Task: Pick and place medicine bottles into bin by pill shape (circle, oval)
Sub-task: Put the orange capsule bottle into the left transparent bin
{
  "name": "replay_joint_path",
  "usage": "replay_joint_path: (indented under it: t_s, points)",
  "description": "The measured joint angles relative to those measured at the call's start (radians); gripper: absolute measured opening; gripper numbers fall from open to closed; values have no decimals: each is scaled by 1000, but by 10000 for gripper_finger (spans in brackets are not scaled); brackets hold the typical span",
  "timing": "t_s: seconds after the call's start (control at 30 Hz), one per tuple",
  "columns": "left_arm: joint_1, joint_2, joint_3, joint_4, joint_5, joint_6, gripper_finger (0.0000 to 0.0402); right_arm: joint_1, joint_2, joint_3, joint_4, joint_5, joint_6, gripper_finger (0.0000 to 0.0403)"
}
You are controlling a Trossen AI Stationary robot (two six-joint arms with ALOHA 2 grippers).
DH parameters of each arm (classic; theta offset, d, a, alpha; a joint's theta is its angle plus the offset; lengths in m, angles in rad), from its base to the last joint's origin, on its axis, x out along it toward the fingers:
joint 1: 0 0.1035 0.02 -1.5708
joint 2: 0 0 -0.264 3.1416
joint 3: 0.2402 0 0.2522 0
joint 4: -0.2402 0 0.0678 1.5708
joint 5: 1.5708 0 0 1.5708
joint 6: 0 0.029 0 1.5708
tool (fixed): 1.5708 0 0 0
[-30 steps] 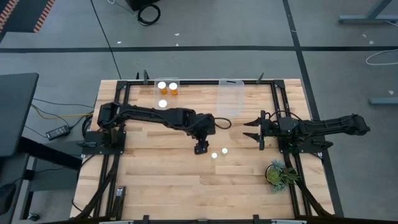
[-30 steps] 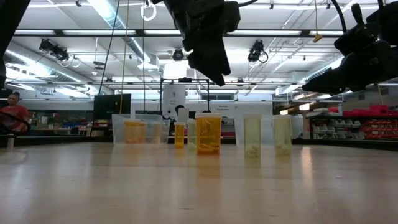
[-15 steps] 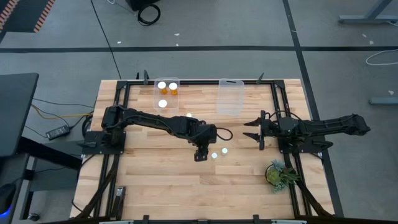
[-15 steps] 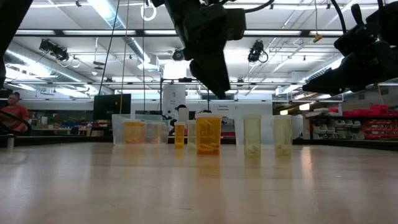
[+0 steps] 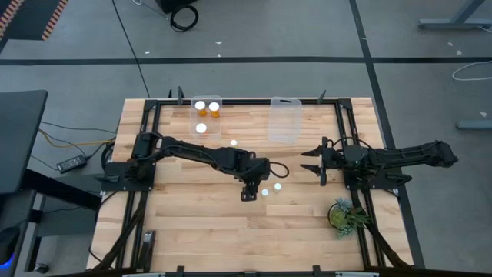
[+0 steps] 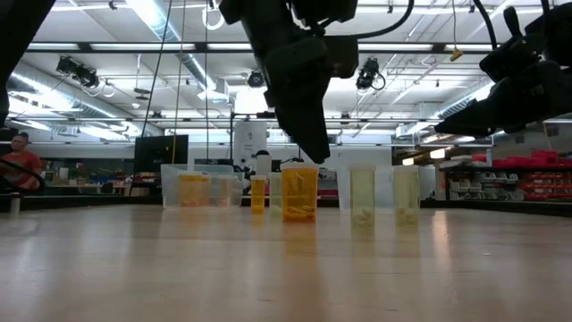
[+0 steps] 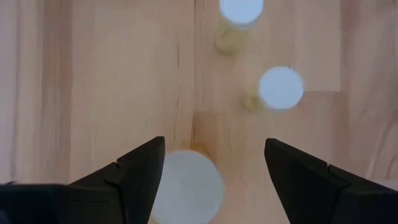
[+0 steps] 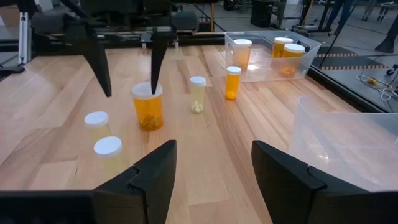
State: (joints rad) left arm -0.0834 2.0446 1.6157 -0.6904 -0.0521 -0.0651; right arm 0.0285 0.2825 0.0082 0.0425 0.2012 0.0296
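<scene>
My left gripper hangs open, pointing down over a wide orange medicine bottle with a white cap. Its fingers stand on either side just above the cap and I see no touch. This bottle stands upright on the table. Two pale small-capped bottles stand just beyond it. Two more bottles stand farther toward the far bin. My right gripper waits open at the table's right.
A clear bin at the far edge holds three bottles. A second clear bin stands to its right. A green plant sits at the near right. Black frame rails border the table's sides.
My left gripper has come down and moved toward the table's near edge. It now stands over the wide orange bottle with its fingers still apart. The bottles have kept their places.
</scene>
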Motion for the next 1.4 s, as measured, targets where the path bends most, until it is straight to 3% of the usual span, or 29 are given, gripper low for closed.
replay_joint_path:
  t_s: [0.77, 1.17, 1.4]
  points:
    - [1, -1, 0, -17, -34, 77, 288, 0, 0, 0, 0, 0, 0, 216]
    - [2, 0, 0, -38, -42, 77, 368, 0, 0, 0, 0, 0, 0, 216]
    - [2, 0, 0, -40, -43, 77, 371, 0, 0, 0, 0, 0, 0, 216]
